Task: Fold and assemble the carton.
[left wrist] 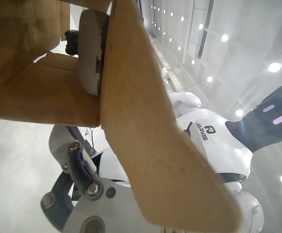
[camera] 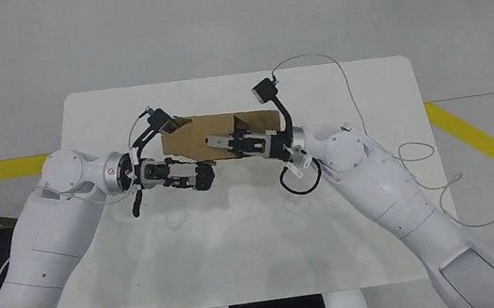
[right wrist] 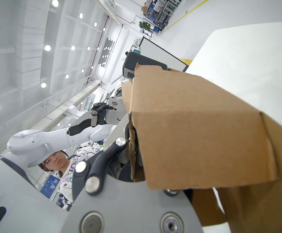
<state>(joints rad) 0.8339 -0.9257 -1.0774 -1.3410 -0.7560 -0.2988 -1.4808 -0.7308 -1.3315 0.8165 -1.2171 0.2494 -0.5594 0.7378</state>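
A brown cardboard carton [camera: 201, 134] is held partly folded in the air above the far middle of the white table [camera: 268, 237]. My left gripper [camera: 201, 176] is at its near left edge, open at a carton flap [left wrist: 143, 132]. A grey finger pad [left wrist: 88, 55] is by the flap's inner face, and the flap hides the other finger. My right gripper [camera: 219, 145] comes in from the right over the carton's near wall [right wrist: 198, 132] and is shut on it. One of its fingers [right wrist: 117, 132] lies against the wall's edge; the other is hidden behind the cardboard.
A thin white cable [camera: 351, 82] loops over the table's far right corner and trails off the right side. The near half of the table is bare. A yellow line [camera: 473, 136] marks the floor on both sides.
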